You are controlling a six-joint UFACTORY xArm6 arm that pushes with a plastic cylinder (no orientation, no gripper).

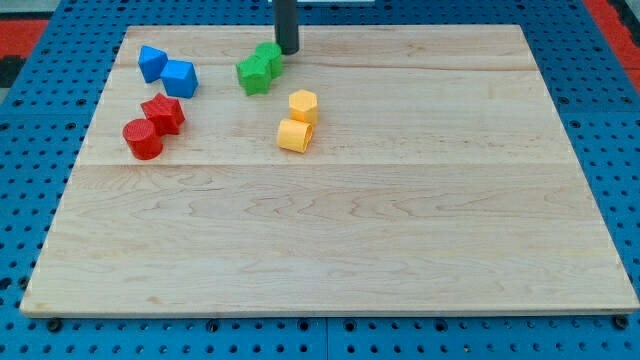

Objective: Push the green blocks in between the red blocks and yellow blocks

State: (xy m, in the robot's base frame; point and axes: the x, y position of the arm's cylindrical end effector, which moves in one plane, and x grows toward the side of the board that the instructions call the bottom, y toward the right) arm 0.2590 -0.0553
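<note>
The upper part of the dark rod is cut off by the view's top, so only its lower piece shows, and my tip [287,51] stands at the far side of the wooden board [400,220]. This arm has no jaws, so there is nothing to open or close; the rod is only a straight stick. My tip is just beside the far green block [269,56], on its right, and I cannot tell if it really touches it.

The shapes of the blocks are easy to make out. I count two green blocks: the far one, and the near green block [254,74], which is a star. They touch each other. They lie between the blue pair on the left and the yellow pair, but farther than the red and yellow blocks.

There are two blue blocks: the left blue block [152,63] and the blue cube [180,78], side by side at the far left. There are two red blocks below them: the red star block [163,112] and the red cylinder [143,139], touching. There are two yellow blocks: the yellow hexagon block [303,105] and the near yellow block [295,135], one just beside the other.

Nothing here is a container; all eight blocks lie flat on the board. Around the board a blue perforated table [590,90] shows.
</note>
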